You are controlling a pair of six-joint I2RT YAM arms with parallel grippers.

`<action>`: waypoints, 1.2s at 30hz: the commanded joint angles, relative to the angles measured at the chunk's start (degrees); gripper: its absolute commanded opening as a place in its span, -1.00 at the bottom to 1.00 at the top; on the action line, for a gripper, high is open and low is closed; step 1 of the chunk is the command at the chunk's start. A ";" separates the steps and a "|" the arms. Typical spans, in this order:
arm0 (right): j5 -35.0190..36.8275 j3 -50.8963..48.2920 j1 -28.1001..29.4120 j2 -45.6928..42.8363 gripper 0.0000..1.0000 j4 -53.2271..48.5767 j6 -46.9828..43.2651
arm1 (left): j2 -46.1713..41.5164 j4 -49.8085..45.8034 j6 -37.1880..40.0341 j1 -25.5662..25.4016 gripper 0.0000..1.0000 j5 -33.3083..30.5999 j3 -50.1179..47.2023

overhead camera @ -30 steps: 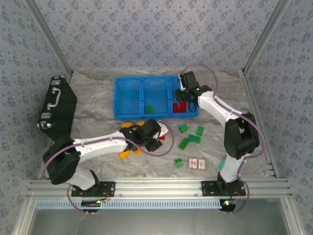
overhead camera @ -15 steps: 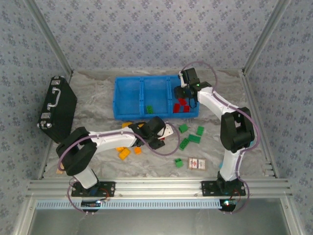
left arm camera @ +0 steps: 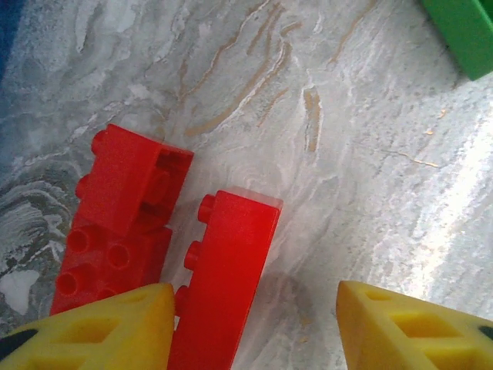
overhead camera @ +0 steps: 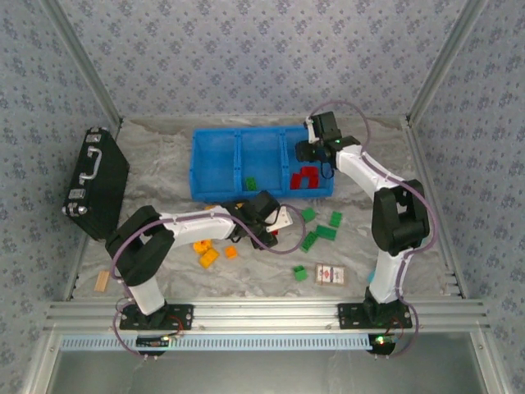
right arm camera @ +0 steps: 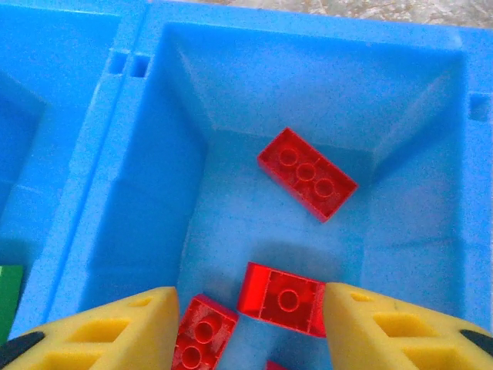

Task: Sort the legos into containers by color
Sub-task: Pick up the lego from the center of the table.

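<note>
Left fingers point(left arm camera: 100, 327) apart around a studded red plastic brick point(left arm camera: 231, 262); right fingers point(right arm camera: 100, 331) apart over the smooth blue plastic compartment point(right arm camera: 154, 193).

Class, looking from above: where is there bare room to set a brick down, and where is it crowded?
Bare: the strip between the black case and the blue bin, and the bin's left compartment. Crowded: in front of the bin, among the orange bricks, green bricks and card box.
</note>
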 commanded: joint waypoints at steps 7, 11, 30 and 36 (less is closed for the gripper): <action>-0.57 -2.88 -1.77 -5.33 0.07 0.83 -0.90 | 1.39 -4.73 -3.95 -1.38 -0.01 3.77 0.61; 0.23 -4.84 -1.92 -8.62 0.08 0.11 -0.79 | 2.65 -4.09 -4.18 -1.63 0.04 3.14 0.95; 4.64 -16.57 -3.45 -23.94 0.09 -4.46 3.28 | 5.53 -5.81 -7.65 -1.62 -0.26 0.13 3.31; 3.63 -25.51 -3.28 -33.11 0.10 -8.83 8.55 | 2.46 -9.41 -9.15 -1.46 -0.38 -0.64 6.55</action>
